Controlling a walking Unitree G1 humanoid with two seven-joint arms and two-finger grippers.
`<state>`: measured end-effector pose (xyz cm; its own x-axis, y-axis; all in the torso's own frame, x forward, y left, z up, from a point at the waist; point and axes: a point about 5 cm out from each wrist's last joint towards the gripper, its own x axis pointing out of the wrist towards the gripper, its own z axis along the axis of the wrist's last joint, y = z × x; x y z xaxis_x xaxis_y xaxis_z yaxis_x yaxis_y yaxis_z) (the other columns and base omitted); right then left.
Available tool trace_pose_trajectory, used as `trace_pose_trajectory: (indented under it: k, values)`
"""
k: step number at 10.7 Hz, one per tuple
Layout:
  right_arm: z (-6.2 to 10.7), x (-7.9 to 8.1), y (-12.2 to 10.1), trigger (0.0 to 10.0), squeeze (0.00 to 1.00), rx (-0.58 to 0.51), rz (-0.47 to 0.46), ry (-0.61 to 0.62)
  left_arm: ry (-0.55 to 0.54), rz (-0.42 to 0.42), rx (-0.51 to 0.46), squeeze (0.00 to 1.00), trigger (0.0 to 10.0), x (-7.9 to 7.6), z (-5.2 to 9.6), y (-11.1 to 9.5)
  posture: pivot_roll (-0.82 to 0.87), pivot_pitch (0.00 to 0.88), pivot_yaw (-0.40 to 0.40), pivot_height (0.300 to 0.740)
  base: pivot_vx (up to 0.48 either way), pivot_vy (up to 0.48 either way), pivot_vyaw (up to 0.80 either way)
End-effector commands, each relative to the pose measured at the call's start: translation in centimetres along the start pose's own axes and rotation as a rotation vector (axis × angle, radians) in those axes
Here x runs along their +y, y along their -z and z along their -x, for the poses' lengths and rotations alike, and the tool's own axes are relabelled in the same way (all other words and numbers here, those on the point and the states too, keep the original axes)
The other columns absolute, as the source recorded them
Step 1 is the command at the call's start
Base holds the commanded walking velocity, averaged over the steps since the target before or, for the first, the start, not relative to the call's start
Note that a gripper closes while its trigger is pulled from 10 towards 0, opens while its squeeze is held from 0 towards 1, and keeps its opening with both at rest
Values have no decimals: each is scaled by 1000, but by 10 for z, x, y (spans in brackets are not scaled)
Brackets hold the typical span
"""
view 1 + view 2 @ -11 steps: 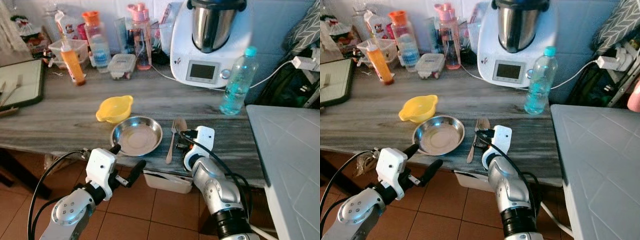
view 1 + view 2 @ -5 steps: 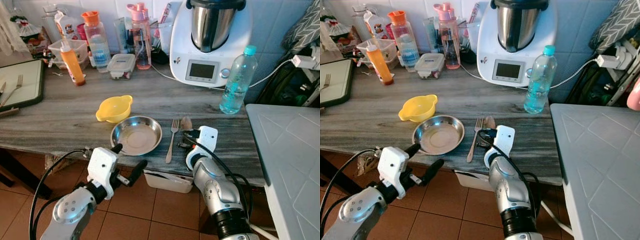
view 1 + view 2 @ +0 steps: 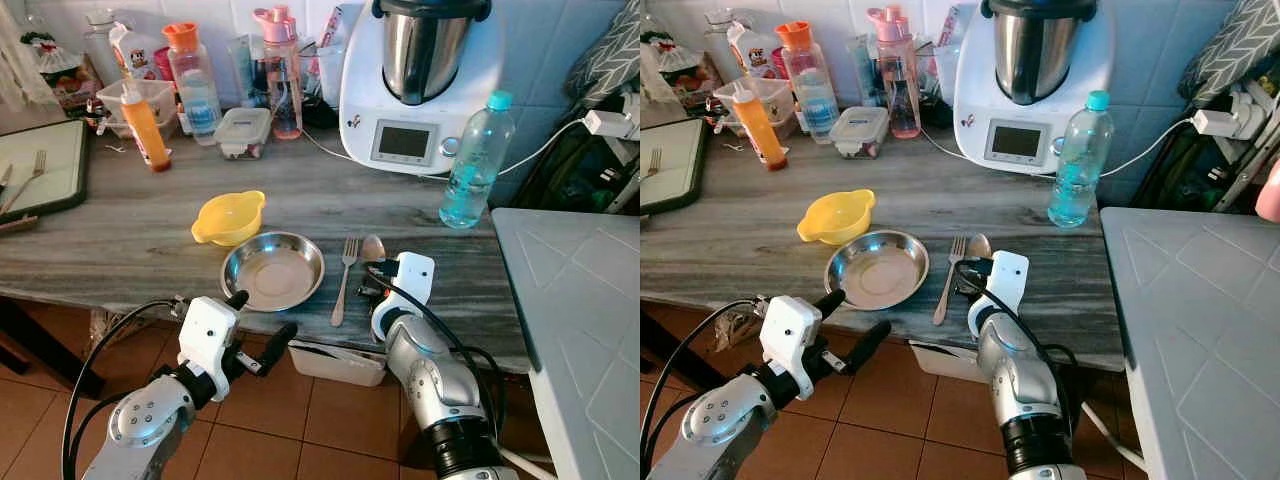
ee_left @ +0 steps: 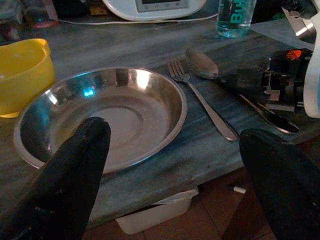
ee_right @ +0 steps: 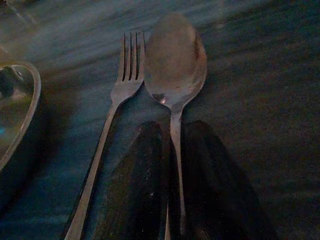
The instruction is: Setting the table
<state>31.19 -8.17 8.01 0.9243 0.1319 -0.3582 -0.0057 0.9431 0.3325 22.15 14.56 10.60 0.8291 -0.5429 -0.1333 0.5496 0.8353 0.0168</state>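
On the grey wooden counter (image 3: 120, 240) a steel plate (image 3: 273, 270) sits near the front edge, with a yellow bowl (image 3: 229, 216) just behind it. A fork (image 3: 343, 280) lies to the right of the plate. Beside the fork lies a spoon (image 5: 175, 60), bowl pointing away from me. My right gripper (image 3: 370, 277) rests low on the counter, its black fingers (image 5: 145, 185) shut on the spoon's handle. My left gripper (image 3: 258, 315) hangs open at the counter edge in front of the plate, holding nothing.
A white food processor (image 3: 420, 80), a water bottle (image 3: 478, 160), an orange sauce bottle (image 3: 145, 125) and several jars line the back. A pale board with a dark rim (image 3: 40, 165) holds another fork at far left. A white table (image 3: 580, 320) stands at my right, a white tub (image 3: 335, 362) under the counter.
My right gripper has shifted slightly right with the spoon, so the spoon's bowl now lies apart from the fork. The left arm has barely moved.
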Motion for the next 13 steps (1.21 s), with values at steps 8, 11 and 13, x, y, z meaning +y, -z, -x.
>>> trace_pose_trajectory:
  k: [8,11,13]
  values:
    - [8,4,-6,10000,1000,-49,29,-33,0,-25,-2,0,10000,3,-2,-3,162,9,46,740,0,0,0]
    - [15,-1,-16,10000,1000,-127,103,-54,-1,-25,-6,0,10000,3,-3,-3,157,4,44,740,0,0,0]
    - [23,0,-27,10000,1000,-218,188,-97,-8,-24,-13,0,10000,2,-3,-3,158,1,39,740,0,0,0]
